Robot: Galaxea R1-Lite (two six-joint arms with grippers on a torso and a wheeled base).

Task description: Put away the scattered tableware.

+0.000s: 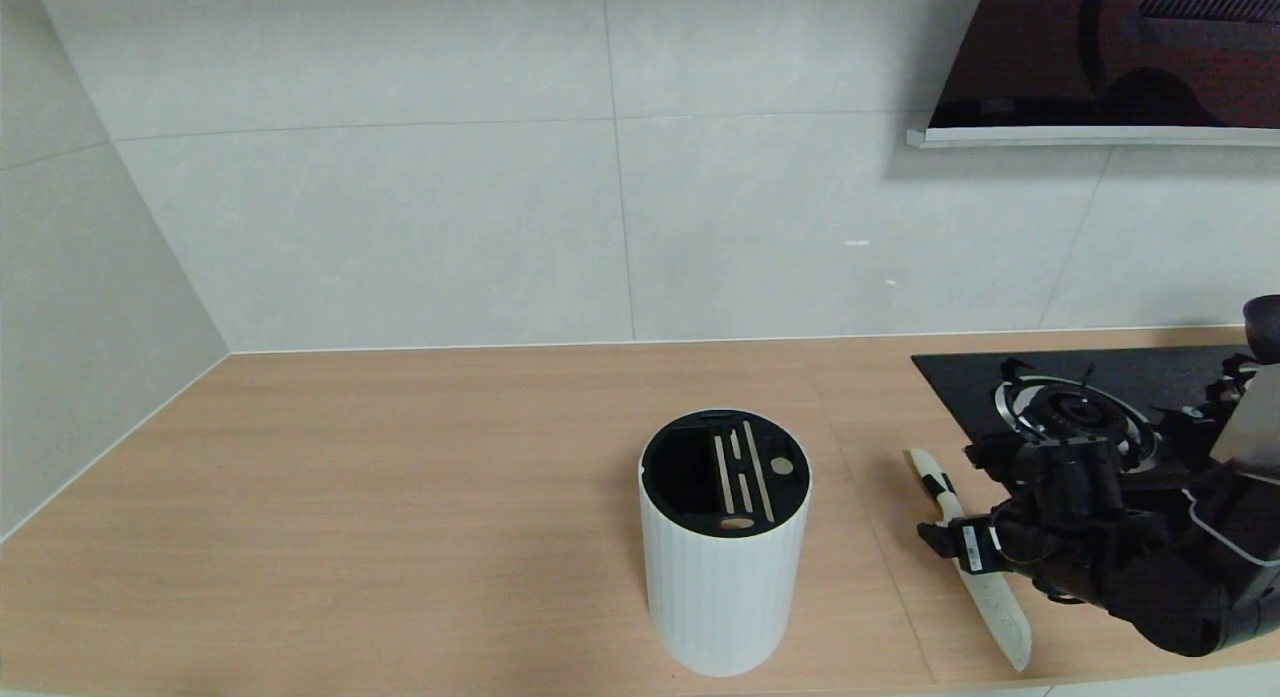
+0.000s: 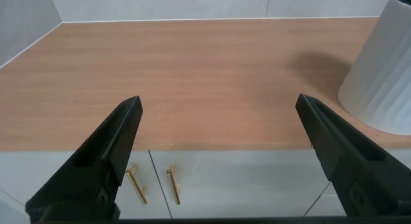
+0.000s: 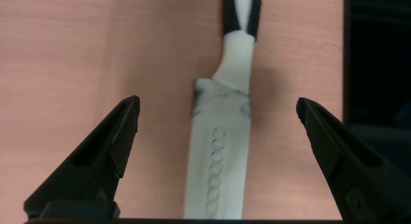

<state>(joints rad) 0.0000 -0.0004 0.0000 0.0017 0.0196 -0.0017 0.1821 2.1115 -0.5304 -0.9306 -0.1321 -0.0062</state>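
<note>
A white ribbed utensil holder with a black slotted top stands upright near the counter's front edge. To its right a white knife with a black band near its far end lies flat on the wood, pointing toward the front edge. My right gripper hovers just over the knife, open, one finger on each side; the right gripper is not touching it. My left gripper is open and holds nothing above the counter's front edge, with the holder off to one side.
A black gas hob with a burner sits at the back right, close behind the right arm. A range hood hangs above it. Tiled walls close off the back and left. Gold cabinet handles show below the counter edge.
</note>
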